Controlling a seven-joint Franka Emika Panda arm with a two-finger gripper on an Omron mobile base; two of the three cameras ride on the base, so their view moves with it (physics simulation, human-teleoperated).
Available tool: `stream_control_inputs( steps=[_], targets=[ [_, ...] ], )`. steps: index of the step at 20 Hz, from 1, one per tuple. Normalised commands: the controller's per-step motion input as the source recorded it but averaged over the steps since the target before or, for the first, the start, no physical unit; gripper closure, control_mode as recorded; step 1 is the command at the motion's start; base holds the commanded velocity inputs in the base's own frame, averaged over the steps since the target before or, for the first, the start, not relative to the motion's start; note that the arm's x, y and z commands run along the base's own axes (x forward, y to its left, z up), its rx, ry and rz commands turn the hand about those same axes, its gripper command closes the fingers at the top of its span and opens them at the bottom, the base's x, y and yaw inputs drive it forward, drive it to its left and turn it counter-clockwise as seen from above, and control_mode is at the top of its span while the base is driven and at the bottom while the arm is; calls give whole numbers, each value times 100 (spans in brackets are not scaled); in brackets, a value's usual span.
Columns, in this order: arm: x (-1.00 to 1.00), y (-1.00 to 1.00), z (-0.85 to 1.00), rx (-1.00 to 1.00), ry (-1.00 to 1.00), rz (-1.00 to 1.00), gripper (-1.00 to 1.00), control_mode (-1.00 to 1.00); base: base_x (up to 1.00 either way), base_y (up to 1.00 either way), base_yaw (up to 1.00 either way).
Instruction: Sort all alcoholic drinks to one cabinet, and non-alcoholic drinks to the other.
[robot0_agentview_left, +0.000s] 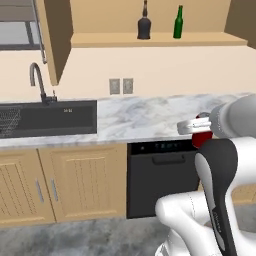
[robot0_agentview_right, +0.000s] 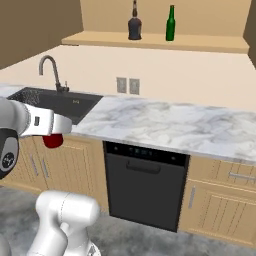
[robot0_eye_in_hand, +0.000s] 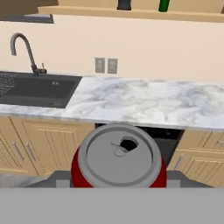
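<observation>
Hand view is taken up by the red can (robot0_eye_in_hand: 119, 158), seen from above and held between the jaws of the gripper (robot0_eye_in_hand: 119, 181), in the air in front of the marble counter (robot0_eye_in_hand: 144, 98). A silver top with an open mouth is seen, ringed by red wall. Only a red sliver of it is shown in the base views, tucked under the white hand — while the black bottle (robot0_agentview_left: 144, 22) and green bottle (robot0_agentview_left: 178, 23) are shown whole there, side by side in the open cabinet (robot0_agentview_left: 150, 40).
</observation>
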Motion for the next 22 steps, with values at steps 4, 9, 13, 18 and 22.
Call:
stream_control_inputs(
  steps=[4,9,13,18,22],
  targets=[
    [0,0,0,0,0,0,100,100,-19,30,20],
    [0,0,0,0,0,0,100,100,-21,32,19],
    [0,0,0,0,0,0,100,100,-21,33,19],
    [0,0,0,0,0,0,100,100,-19,34,19],
    [0,0,0,0,0,0,100,100,-17,34,19]
  ],
)
